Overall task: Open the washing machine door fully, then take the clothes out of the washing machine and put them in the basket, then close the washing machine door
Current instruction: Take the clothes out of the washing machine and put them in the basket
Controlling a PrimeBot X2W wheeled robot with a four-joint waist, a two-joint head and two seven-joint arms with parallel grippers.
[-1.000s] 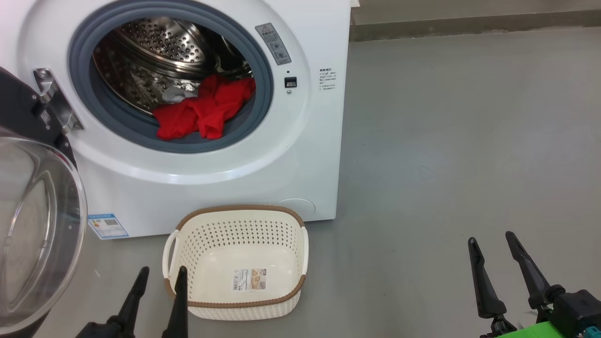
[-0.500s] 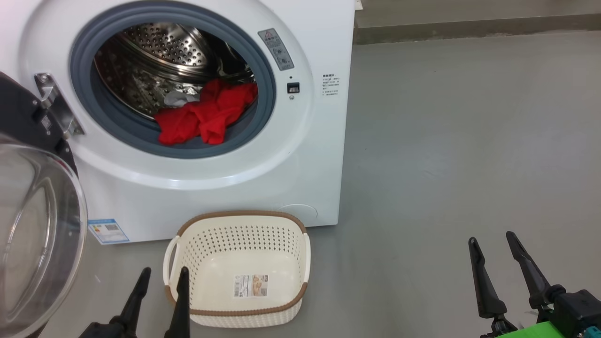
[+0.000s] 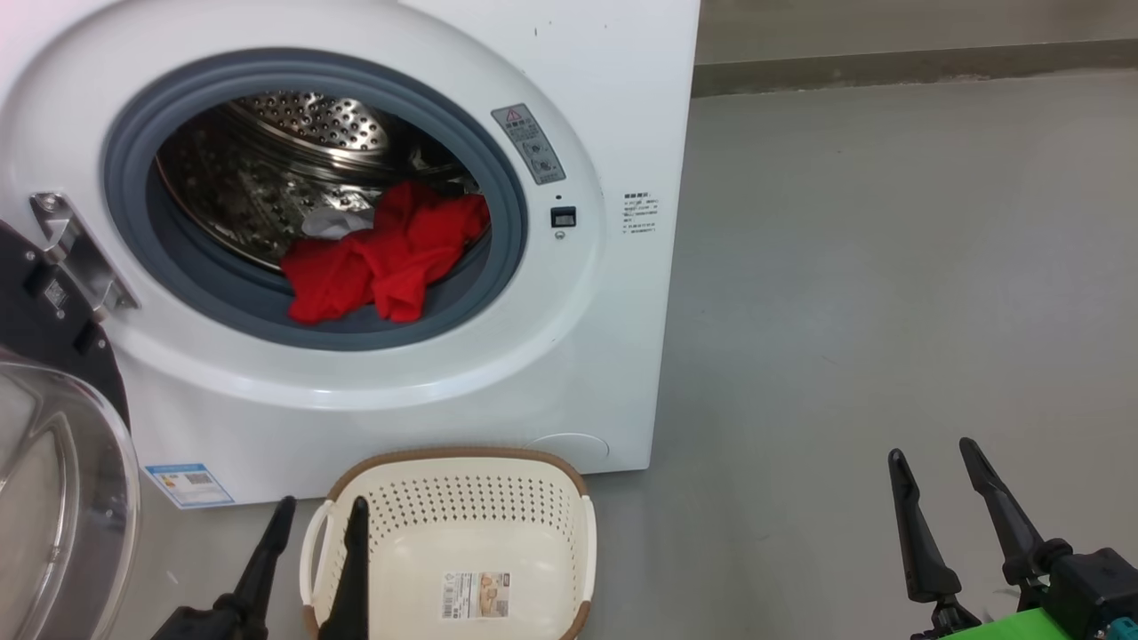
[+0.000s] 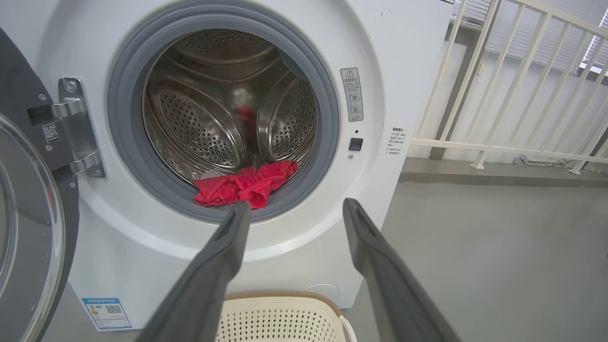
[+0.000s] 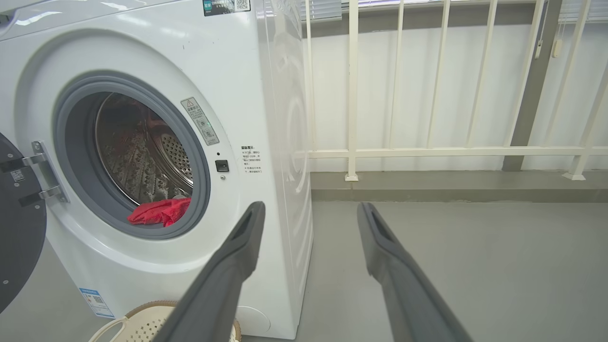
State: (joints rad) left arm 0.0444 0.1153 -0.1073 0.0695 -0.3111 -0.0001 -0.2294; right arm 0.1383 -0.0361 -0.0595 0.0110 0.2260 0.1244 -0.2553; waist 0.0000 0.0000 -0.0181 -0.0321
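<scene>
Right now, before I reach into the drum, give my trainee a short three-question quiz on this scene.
1. True or false: the clothes already lie in the basket.
2. Which open hand is nearer the basket? A. left hand B. right hand
3. Fill in: the washing machine door stands ____.

Key: 1 false, they lie at the front lip of the drum. 2 A. 3 open.
</scene>
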